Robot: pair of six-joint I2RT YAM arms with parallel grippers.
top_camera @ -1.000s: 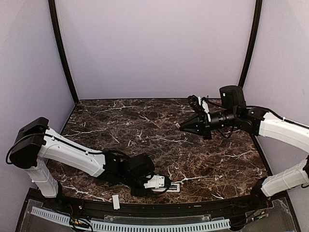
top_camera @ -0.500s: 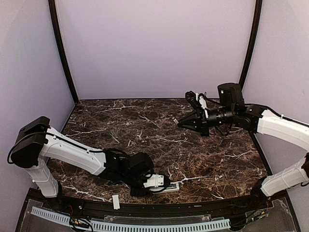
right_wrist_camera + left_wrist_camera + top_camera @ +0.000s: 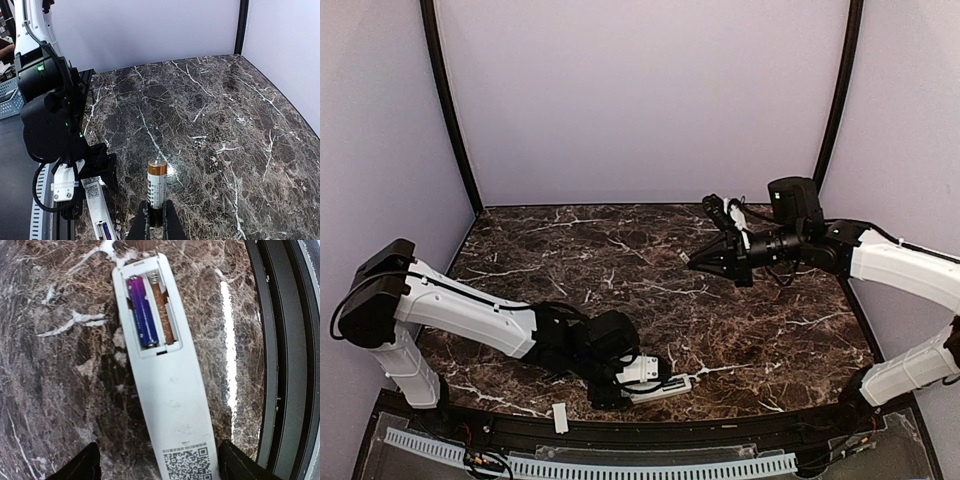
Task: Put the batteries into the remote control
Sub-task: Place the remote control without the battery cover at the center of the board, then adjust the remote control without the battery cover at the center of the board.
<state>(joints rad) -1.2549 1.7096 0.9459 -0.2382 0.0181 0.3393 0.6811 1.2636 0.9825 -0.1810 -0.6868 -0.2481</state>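
step: second of two loads. One purple battery [image 3: 142, 315] lies in the remote [image 3: 170, 390], and the slot [image 3: 161, 315] beside it is bare.
remote: back up, at the near edge of the surface [image 3: 620, 260].
left pincer [image 3: 160, 465]: wide, straddling the remote's lower end without clamping it.
right pincer [image 3: 155, 222]: closed on an upright battery [image 3: 156, 187], well apart from the remote.
next move: probably carry it over, lay it flat and press it against the spring [image 3: 154, 276].
views: the left wrist shows the bay best; only the right wrist shows the held battery.

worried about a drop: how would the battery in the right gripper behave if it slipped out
The battery is a smooth round cylinder, so it would probably roll on the flat marble table. The right gripper pinches only its lower end, so it may pivot.
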